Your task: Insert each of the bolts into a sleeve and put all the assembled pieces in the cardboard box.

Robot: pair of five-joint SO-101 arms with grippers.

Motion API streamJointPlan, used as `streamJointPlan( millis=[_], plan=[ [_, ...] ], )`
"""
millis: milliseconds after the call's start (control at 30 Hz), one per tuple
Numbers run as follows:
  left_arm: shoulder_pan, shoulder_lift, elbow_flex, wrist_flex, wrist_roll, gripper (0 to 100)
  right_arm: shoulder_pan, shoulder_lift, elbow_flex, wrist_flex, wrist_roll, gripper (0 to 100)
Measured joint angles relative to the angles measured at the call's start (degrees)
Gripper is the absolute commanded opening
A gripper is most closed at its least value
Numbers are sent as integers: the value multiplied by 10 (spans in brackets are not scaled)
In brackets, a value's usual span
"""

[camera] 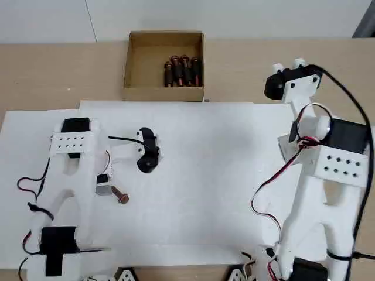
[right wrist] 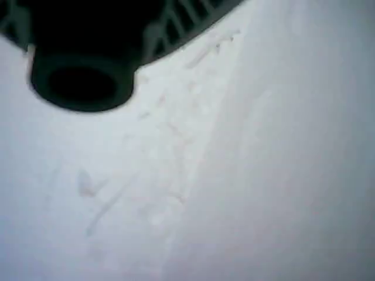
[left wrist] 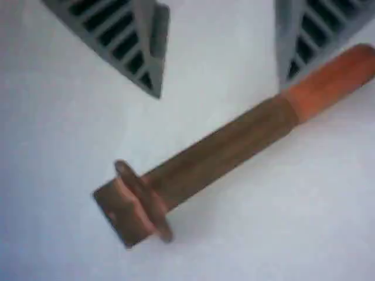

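Note:
A copper-coloured bolt lies flat on the white sheet at the left. Seen close in the left wrist view, the bolt has a flanged hex head and an orange tip. My left gripper hangs open just above it, both fingers on the same side of the shank, and sits at the bolt's left end in the high view. My right gripper is shut on a black sleeve, held above the white sheet with its open bore showing. The cardboard box at the back holds several assembled pieces.
The white sheet covers most of the tan table. The right arm rises along the right side, with loose wires beside it. The left arm's black wrist camera juts toward the sheet's middle.

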Motion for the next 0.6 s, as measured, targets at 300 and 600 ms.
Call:
streamJointPlan(
  millis=[300, 600],
  plan=[
    [27, 10, -2, -2, 0, 128, 0, 0, 0, 0, 0, 8],
    [28, 38, -2, -2, 0, 128, 0, 0, 0, 0, 0, 8]
  ],
)
